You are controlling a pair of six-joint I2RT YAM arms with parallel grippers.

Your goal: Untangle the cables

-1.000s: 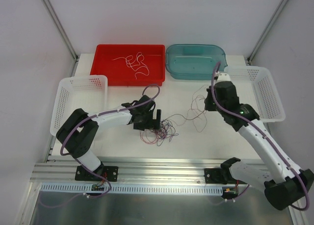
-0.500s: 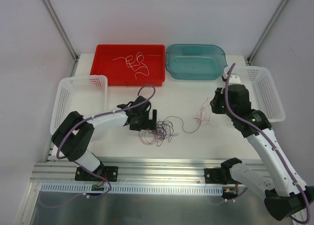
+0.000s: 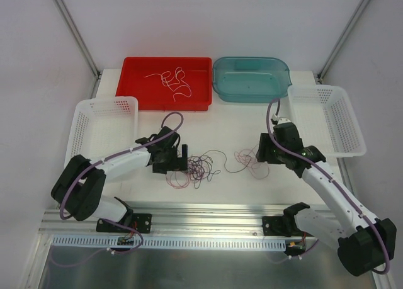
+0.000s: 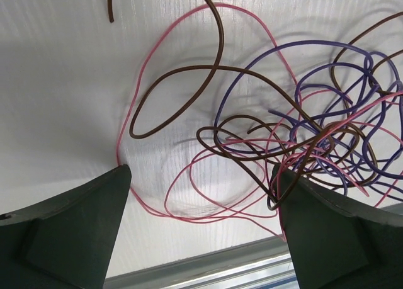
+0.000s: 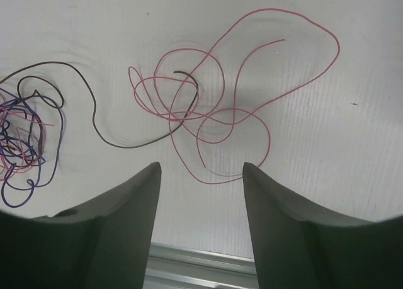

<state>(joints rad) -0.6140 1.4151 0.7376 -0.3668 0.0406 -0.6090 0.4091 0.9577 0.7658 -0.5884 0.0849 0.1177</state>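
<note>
The cables lie in two groups on the white table. A knot of purple, pink and dark cables [image 3: 196,167] sits just right of my left gripper [image 3: 182,159]. In the left wrist view that knot [image 4: 315,138] presses against the right finger, and thin pink loops [image 4: 208,194] lie between the wide-open jaws [image 4: 203,175]. A separate loose pink cable [image 3: 247,160] rests beside my right gripper [image 3: 260,155]. In the right wrist view the pink loops [image 5: 208,113] and a dark cable [image 5: 113,138] lie just beyond the open, empty gripper [image 5: 201,169].
A red tray [image 3: 135,90] at the back holds white cables [image 3: 173,81]. A teal bin [image 3: 250,90] stands beside it. White mesh baskets sit at the left [image 3: 94,109] and right [image 3: 343,122]. A metal rail [image 3: 208,223] runs along the near table edge.
My right gripper came down towards the table, opened and let go of the pink cable, which now lies flat. The left gripper shifted left, and the knot shifted with it.
</note>
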